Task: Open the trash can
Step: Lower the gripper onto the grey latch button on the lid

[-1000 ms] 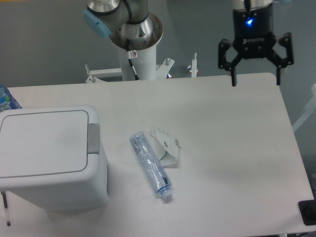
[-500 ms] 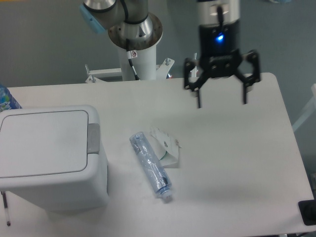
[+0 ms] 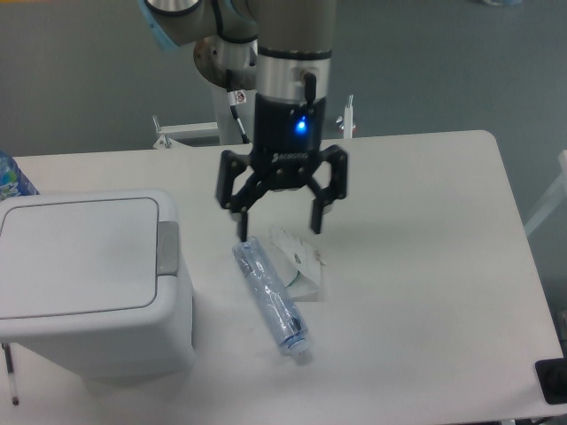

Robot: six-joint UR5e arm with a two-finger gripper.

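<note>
- Trash can (image 3: 93, 283): left side cut off by the frame edge at 9 o'clock.
- Blue-labelled object (image 3: 11, 177): mostly cropped at 9 o'clock; identity indeterminable.
- Black item (image 3: 553, 381): cropped at 4 o'clock.
- Arm (image 3: 292, 35): upper part cropped at 12 o'clock.

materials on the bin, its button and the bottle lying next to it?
Trash can: looks like moulded white plastic, smooth and matte, with rounded corners.
Push-button: grey, probably plastic too, a dull flat rectangle at the lid's rim.
Bottle: thin clear plastic, see-through, crinkled, lying on its side.
</note>
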